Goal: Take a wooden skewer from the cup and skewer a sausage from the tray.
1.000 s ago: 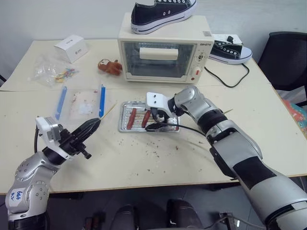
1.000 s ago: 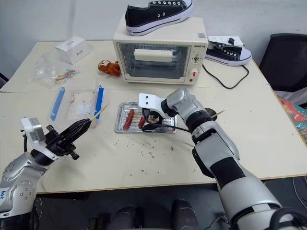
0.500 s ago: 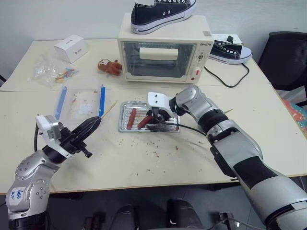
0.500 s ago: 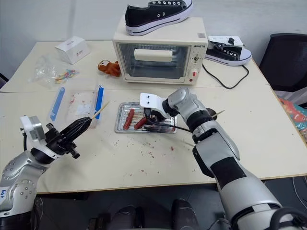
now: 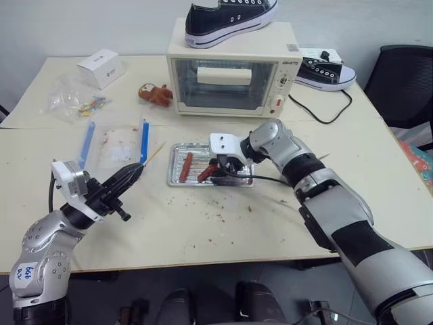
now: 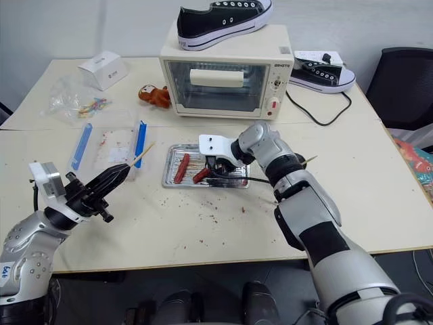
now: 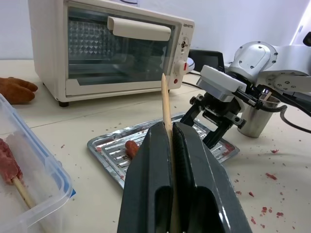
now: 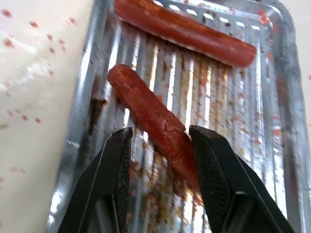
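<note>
Right claw (image 5: 220, 169) is closing around 1 sausage (image 5: 207, 172) (over tray (image 5: 177, 177)).

Looking down and forward from the head over the table (image 5: 203, 230), both eye views sharing nearly the same scene. Sitting low on the left wrist, facing along the left gripper (image 7: 171, 133) toward the toaster oven (image 7: 112, 48) and tray (image 7: 104, 148). Hovering very near above the tray from the right wrist, sharing it with the others.
</note>
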You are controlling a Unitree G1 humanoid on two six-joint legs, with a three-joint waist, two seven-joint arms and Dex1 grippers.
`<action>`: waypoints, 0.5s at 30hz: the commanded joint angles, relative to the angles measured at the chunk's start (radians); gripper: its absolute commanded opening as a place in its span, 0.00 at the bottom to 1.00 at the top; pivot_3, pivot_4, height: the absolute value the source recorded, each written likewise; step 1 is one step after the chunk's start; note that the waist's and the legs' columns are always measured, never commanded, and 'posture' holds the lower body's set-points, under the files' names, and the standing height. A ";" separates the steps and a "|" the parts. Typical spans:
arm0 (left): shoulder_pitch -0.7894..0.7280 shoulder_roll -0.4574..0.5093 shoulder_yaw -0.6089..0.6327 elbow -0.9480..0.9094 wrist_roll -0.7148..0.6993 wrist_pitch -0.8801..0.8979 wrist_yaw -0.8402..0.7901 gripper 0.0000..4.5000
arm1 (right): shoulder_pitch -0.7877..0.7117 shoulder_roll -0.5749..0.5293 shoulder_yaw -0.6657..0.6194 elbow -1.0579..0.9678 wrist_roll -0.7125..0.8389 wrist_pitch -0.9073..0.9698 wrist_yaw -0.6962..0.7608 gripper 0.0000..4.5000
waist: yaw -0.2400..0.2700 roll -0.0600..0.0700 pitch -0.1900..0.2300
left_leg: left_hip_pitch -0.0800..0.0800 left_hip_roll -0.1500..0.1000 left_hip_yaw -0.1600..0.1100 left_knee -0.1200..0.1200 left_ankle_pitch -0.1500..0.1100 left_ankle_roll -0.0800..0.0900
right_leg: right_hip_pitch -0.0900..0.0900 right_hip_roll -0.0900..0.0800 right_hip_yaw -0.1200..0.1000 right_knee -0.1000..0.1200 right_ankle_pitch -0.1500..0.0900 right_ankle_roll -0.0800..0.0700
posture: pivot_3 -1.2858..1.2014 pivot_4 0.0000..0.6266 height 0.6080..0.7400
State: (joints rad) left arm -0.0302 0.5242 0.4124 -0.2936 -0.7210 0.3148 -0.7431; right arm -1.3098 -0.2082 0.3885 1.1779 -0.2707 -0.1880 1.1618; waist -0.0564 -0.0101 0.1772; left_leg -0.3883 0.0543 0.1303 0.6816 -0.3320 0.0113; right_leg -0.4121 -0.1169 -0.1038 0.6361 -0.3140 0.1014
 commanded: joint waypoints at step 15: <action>-0.016 -0.006 -0.003 0.017 0.008 -0.041 -0.008 0.00 | -0.009 -0.017 -0.022 0.027 -0.030 -0.037 0.011 0.16 | -0.001 0.000 0.000 | 0.000 0.000 0.000 0.000 0.000 0.000 | 0.000 0.000 0.000 0.000 0.000 0.000 | 0.52 0.24 1.00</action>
State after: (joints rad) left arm -0.0357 0.5212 0.4073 -0.2622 -0.7133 0.2950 -0.7449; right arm -1.3106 -0.2169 0.3833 1.2105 -0.3099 -0.2355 1.1575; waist -0.0570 -0.0100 0.1773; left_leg -0.3882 0.0545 0.1303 0.6817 -0.3319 0.0110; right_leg -0.4120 -0.1167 -0.1038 0.6362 -0.3141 0.1013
